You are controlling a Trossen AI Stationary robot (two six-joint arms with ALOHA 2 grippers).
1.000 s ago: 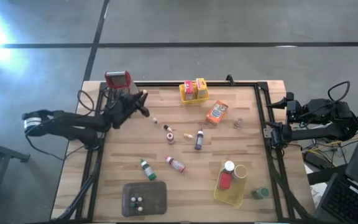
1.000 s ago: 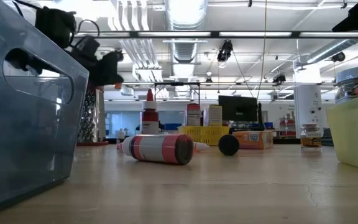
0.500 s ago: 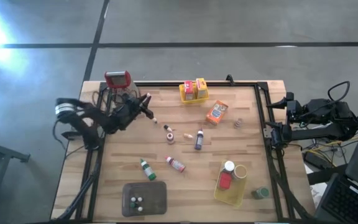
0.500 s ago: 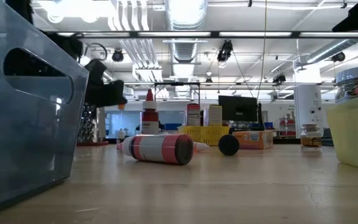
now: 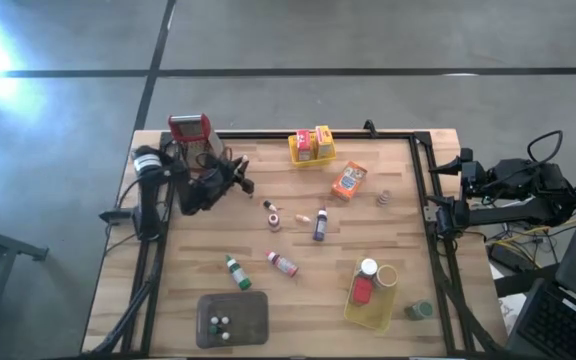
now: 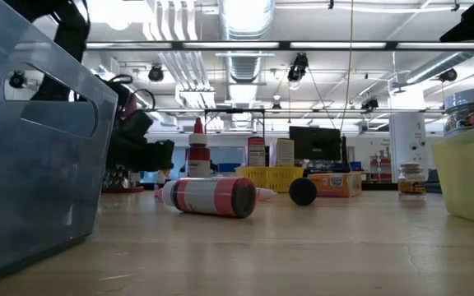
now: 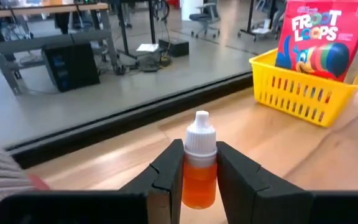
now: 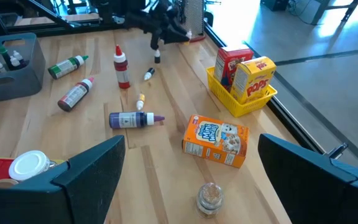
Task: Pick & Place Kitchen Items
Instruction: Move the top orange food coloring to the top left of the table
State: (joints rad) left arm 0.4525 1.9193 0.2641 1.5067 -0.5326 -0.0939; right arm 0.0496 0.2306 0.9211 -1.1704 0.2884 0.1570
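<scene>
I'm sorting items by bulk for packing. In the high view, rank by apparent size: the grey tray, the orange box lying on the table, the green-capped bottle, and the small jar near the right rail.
1. grey tray
2. orange box
3. green-capped bottle
4. small jar

A robotics lab in an open industrial hall. A butcher-block wooden bench (image 5: 298,225) framed with black metal rails (image 5: 420,190) stands on a polished grey concrete floor (image 5: 368,40). Overhead run exposed silver ventilation ducts (image 6: 245,45) and strip lights; beyond the bench's far edge stand dark computer monitors (image 6: 315,141) and grey workstation desks (image 7: 42,31).
</scene>
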